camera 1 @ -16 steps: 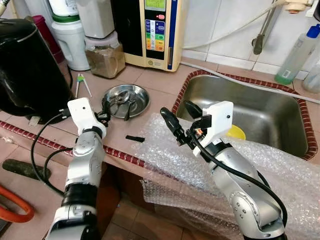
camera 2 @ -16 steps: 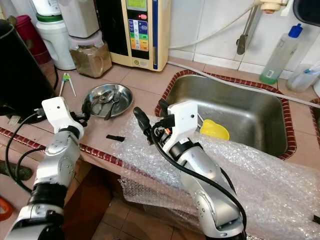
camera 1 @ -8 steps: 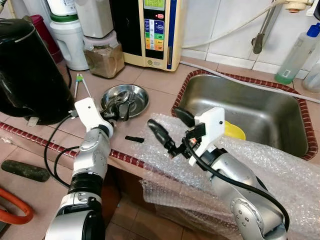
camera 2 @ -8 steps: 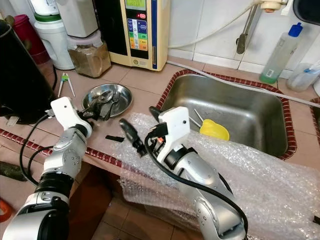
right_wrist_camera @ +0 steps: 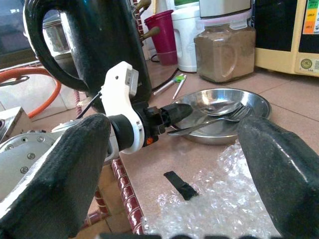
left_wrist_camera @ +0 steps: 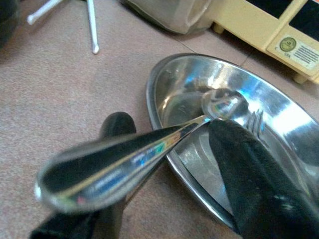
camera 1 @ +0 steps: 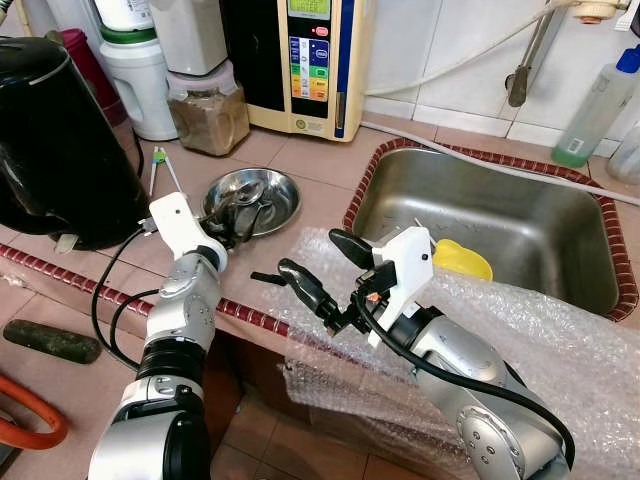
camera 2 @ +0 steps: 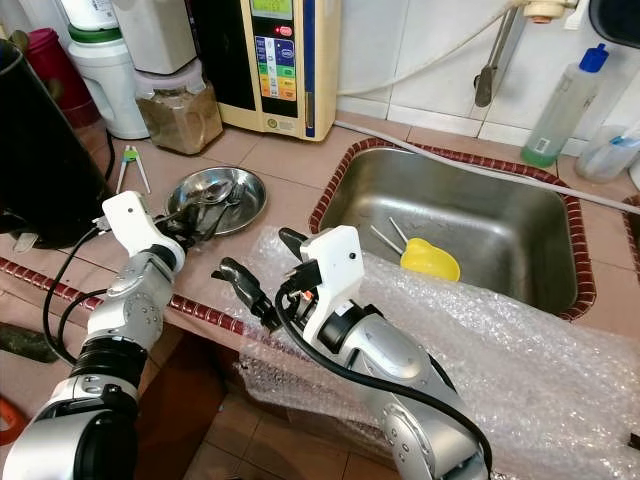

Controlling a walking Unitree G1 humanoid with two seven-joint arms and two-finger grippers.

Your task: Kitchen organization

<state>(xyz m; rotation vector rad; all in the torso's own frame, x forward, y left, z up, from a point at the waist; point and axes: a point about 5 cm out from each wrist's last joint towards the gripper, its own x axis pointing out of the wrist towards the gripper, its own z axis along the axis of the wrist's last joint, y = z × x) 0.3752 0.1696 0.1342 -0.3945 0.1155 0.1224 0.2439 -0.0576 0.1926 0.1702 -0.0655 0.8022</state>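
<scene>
Left hand (camera 1: pixel 232 222), centre-left of frame, is open around a spoon (left_wrist_camera: pixel 149 144) at the steel dish (camera 1: pixel 285 195) rim. Right hand (camera 1: pixel 318 270), released, hovers over bubble wrap (camera 1: pixel 560 340) on the worktop (camera 1: pixel 310 160).

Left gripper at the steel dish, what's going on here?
The left gripper is open around a spoon, its bowl end resting in the steel dish beside a fork. The right gripper hangs open above the bubble wrap at the counter's edge, near a small black piece.
</scene>
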